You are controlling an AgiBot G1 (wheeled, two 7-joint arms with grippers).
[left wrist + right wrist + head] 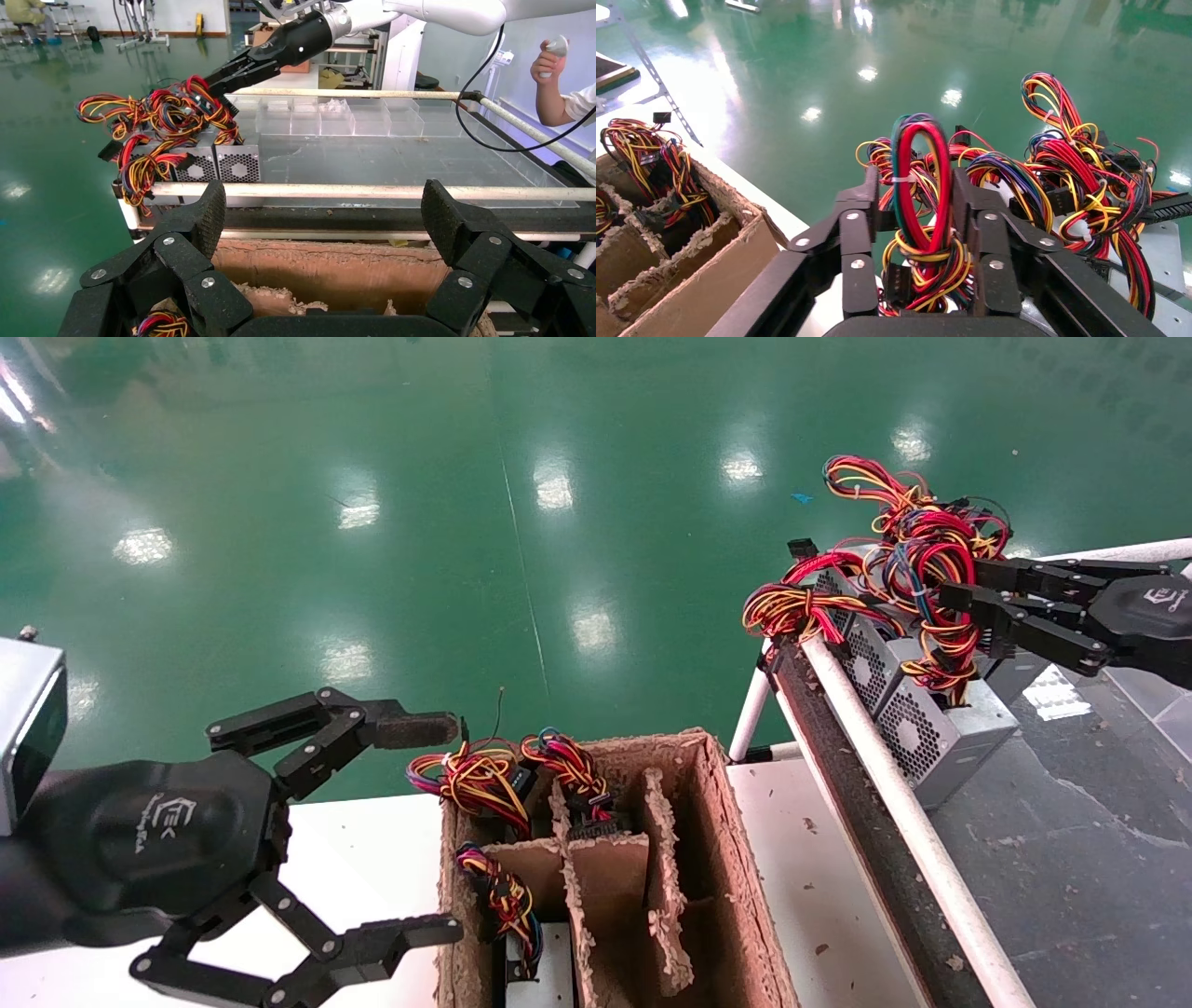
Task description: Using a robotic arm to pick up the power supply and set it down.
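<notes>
The power supply (941,738) is a grey box with a round fan grille, lying against the white rail on the right-hand dark table. Its red-yellow wire bundle (921,210) loops up between the fingers of my right gripper (964,584) (916,182), which is opening around the loop. The left wrist view shows that gripper (225,77) reaching into the wires from behind. A second similar grey box (866,663) lies just beyond. My left gripper (447,826) (323,217) hangs wide open and empty over the near-left edge of the cardboard box.
A divided cardboard box (736,859) on the white table (372,859) holds more wire bundles (484,784). A white rail (894,803) borders the dark table. Green floor lies beyond. A person's hand (555,60) holds a controller far off.
</notes>
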